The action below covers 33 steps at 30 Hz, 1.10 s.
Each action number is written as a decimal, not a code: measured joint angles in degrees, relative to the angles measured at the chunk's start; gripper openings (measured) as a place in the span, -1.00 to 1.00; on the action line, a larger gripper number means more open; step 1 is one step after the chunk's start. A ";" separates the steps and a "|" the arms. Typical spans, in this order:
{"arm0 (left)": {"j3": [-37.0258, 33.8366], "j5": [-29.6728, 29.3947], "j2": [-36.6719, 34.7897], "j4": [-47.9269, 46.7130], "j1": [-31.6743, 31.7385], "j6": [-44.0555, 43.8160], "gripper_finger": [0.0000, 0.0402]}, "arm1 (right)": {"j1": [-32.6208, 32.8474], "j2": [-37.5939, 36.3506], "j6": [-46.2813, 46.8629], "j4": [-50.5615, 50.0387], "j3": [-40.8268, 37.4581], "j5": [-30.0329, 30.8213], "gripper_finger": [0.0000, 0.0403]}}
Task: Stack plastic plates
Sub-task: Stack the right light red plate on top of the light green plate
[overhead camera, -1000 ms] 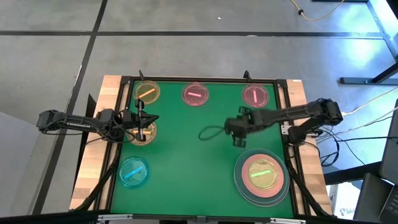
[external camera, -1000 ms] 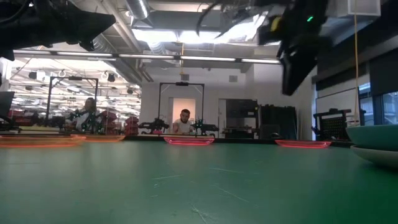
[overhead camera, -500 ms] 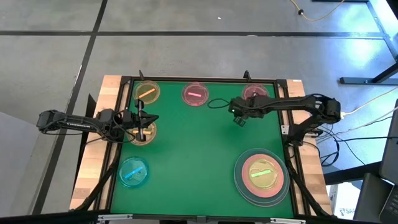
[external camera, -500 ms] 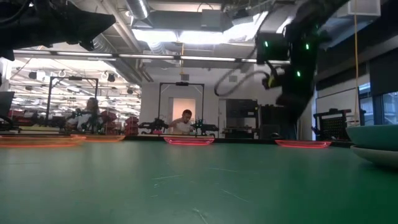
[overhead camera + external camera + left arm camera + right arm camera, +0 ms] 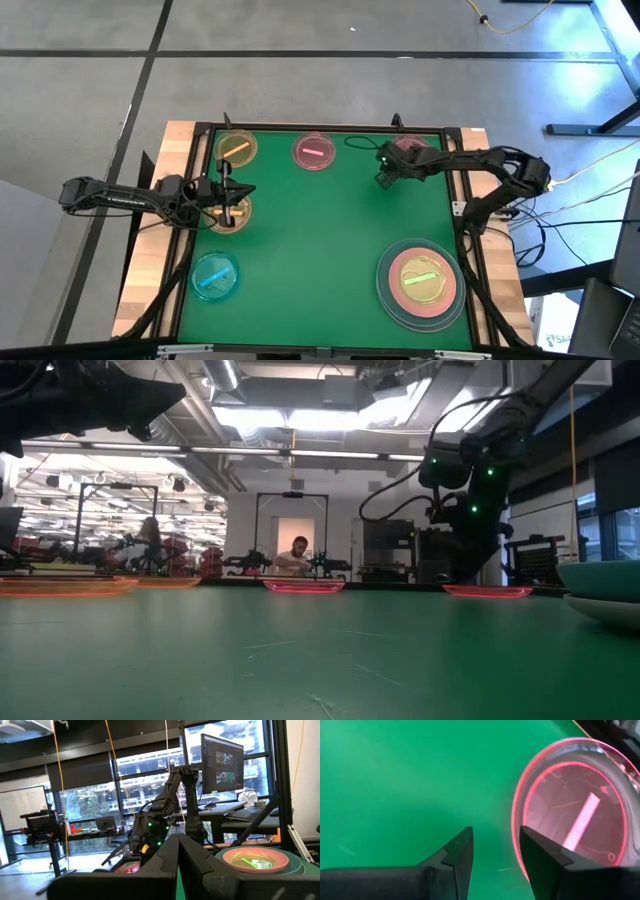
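The green bench (image 5: 320, 250) carries the plates spread around its edges. Largest, at about 4 o'clock on the high view, is a stack: a grey plate (image 5: 392, 296) under a pale-teal one, a medium pink plate (image 5: 398, 270) on that, and a small green plate (image 5: 424, 280) on top. The small plates lie apart: a blue one (image 5: 214, 276) at 8 o'clock, a yellow one (image 5: 236, 149) at 11 o'clock, a pink one (image 5: 313, 152) at 12 o'clock, and another pink one (image 5: 416, 152) at 1 o'clock. A further yellow plate (image 5: 238, 217) at 9 o'clock sits under the left tool (image 5: 229, 198), which hangs above it with its fingers nearly closed together, gripping nothing. The right tool (image 5: 495, 845) hovers at the near rim of the 1 o'clock pink plate (image 5: 575, 815), fingers narrowly parted and empty, just over the green surface.
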 joint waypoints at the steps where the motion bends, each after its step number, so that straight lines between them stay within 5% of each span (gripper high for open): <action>1: 0.02 0.00 0.00 0.00 0.00 0.00 -0.98 | -0.33 0.00 0.02 0.07 -0.25 0.72 -0.24; 17: 0.02 0.00 0.02 0.00 0.01 0.00 -0.98 | -4.34 0.02 -0.08 8.51 -6.37 0.91 -0.26; 28: 0.00 0.00 0.01 -0.01 0.00 0.02 -0.98 | -4.95 0.02 -3.33 8.45 -6.59 0.01 -0.94; 33: 0.00 0.00 0.02 0.00 0.00 0.02 -0.98 | -4.52 -0.13 -3.84 5.56 -5.36 -0.08 -0.91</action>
